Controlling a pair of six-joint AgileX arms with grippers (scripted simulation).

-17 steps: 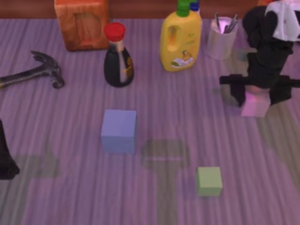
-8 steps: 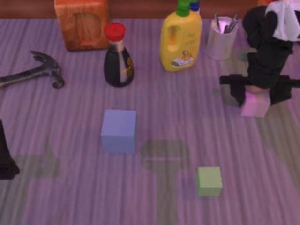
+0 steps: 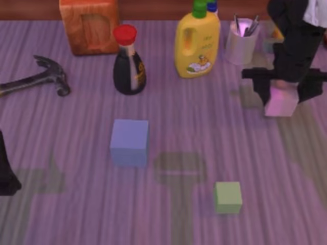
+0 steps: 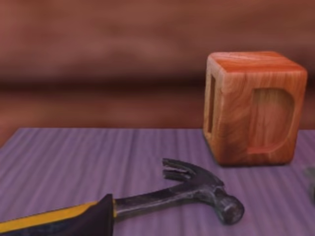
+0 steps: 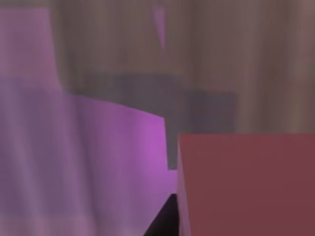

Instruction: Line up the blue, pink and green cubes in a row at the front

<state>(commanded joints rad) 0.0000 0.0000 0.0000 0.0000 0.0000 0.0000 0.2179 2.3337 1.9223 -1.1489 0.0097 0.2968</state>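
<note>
The light pink matte cube (image 3: 280,100) sat clenched between the fingers of the right gripper (image 3: 284,83), lifted off the table at the far right; half a second before it had been lower and a touch nearer the front, so arm and cube had risen and drifted toward the back. In the right wrist view the pink cube (image 5: 246,184) filled the lower part of the picture, above the striped surface.

The table (image 3: 76,204) was a purple, finely striped wooden surface, with a reddish-brown wall behind it.

Taking the pink cube as landmark: the one large periwinkle blue matte cube (image 3: 130,142) lay well to its left and nearer the front, and the one small pale olive green cube (image 3: 228,197) lay left of it, near the front edge. Neither had moved.

Just behind and left of the pink cube stood one pale cup of utensils (image 3: 241,41), further left one yellow bottle with a green cap (image 3: 196,45), one dark sauce bottle with a red cap (image 3: 129,61), one orange wooden box (image 3: 89,25) and one hammer (image 3: 36,79).

The left gripper (image 3: 6,173) stayed parked at the far left edge; whether its fingers were released could not be told.
</note>
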